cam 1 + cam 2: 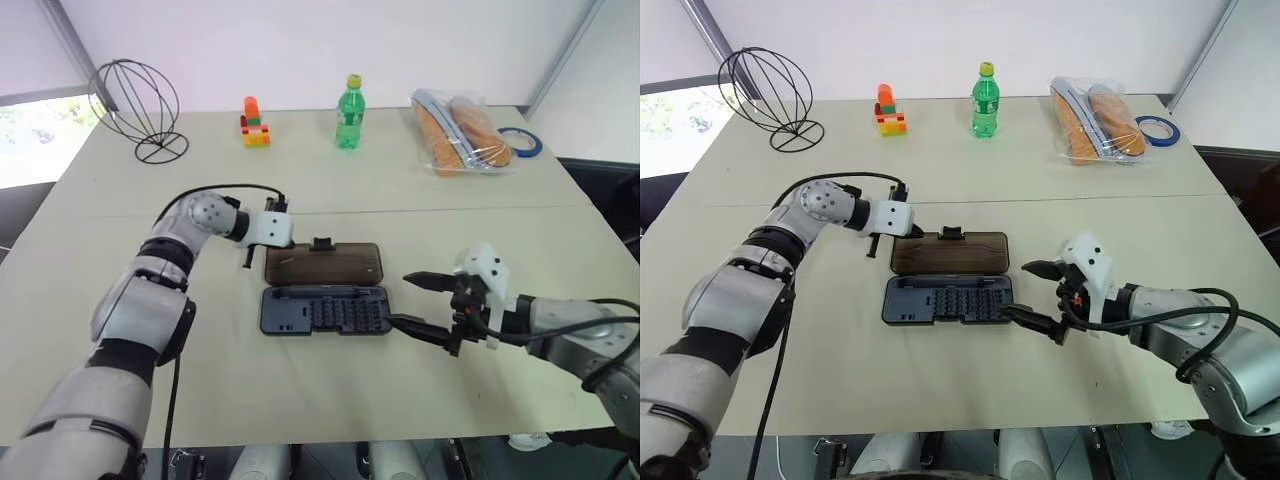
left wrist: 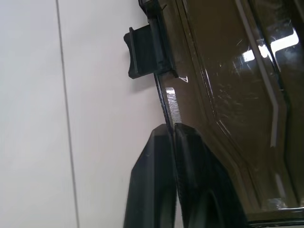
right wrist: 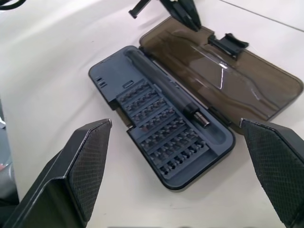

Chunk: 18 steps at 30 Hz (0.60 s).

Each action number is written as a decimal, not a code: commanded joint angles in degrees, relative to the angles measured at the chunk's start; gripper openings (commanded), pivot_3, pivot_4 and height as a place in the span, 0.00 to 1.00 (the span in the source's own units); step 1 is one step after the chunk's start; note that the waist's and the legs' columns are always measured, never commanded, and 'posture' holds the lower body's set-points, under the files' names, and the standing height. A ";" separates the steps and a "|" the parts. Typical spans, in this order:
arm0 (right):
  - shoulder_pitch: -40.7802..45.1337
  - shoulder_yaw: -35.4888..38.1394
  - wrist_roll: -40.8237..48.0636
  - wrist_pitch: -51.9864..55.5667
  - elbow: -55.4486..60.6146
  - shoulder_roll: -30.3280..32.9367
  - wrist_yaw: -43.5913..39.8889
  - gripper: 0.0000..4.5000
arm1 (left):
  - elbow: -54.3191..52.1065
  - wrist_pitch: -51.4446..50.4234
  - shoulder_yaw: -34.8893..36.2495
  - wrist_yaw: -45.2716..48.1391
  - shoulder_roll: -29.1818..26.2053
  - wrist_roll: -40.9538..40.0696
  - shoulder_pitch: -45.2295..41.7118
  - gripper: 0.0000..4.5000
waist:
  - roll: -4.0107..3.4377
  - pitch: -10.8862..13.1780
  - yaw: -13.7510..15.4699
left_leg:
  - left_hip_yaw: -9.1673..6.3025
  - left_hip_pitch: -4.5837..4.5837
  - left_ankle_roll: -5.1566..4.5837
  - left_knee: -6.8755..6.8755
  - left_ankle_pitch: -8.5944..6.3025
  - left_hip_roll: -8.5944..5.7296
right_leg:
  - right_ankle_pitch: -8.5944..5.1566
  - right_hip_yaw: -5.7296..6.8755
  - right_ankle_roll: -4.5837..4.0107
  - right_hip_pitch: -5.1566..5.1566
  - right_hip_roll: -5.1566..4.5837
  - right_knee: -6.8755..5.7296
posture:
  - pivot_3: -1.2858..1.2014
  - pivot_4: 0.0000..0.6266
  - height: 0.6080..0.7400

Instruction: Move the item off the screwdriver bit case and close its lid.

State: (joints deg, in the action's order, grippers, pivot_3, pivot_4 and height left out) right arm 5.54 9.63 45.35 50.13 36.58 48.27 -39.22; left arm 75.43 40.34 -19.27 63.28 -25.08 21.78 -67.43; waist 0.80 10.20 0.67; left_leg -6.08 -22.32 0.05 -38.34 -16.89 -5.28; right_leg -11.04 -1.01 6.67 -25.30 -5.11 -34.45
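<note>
The screwdriver bit case (image 1: 325,311) lies open and flat mid-table, its dark grey-blue base holding rows of bits. The smoky brown lid (image 1: 323,264) lies flat behind the base, with its black latch tab (image 1: 321,243) on the far edge. Nothing rests on base or lid, and I cannot tell which thing on the table is the item. My left gripper (image 1: 278,242) is at the lid's far left corner. In the left wrist view its fingers (image 2: 152,180) are pinched together on the lid's rim (image 2: 167,102). My right gripper (image 1: 398,299) stands wide open beside the base's right end.
Along the far side of the table stand a wire sphere (image 1: 135,108), a stack of toy blocks (image 1: 254,124), a green bottle (image 1: 349,112), a bag of bread (image 1: 462,132) and a blue tape roll (image 1: 522,142). A black cable (image 1: 215,188) loops over my left wrist.
</note>
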 commanded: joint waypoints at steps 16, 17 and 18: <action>2.98 0.86 4.14 -0.24 -3.53 -2.31 -2.41 1.00 | -7.36 -47.32 27.15 21.20 -8.04 -28.98 -5.57 0.99 | 0.11 0.01 -0.82 | -0.01 -0.01 -0.07 -0.82 -0.04 0.01 | -0.01 -0.02 0.02 0.00 0.06 -0.75 | 0.52 0.24 1.00; 3.77 1.05 4.64 -0.38 -4.42 -2.94 -2.39 1.00 | -10.88 -50.34 26.74 23.61 -8.93 -29.86 -3.69 0.99 | 0.10 0.01 -1.32 | -0.01 0.00 -0.07 -0.82 -0.04 0.01 | -0.01 -0.02 0.02 0.01 0.06 -0.75 | 0.52 0.24 1.00; 4.83 1.08 4.74 -0.71 -5.66 -3.65 -2.29 1.00 | -16.99 -53.61 25.92 25.61 -9.90 -30.97 0.06 0.99 | 0.01 -0.05 -1.52 | -0.02 0.00 -0.06 -0.81 -0.04 0.01 | -0.01 -0.02 0.02 0.01 0.06 -0.76 | 0.52 0.24 1.00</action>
State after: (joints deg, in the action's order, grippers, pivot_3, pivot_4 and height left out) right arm 8.99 8.81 48.65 50.00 31.33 45.12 -41.20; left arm 63.26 -8.98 6.54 85.26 -34.57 -6.84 -69.83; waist 0.80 10.16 -0.86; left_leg -6.11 -22.30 -0.02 -39.13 -16.93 -5.26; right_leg -11.05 -1.06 6.68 -25.29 -5.07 -35.21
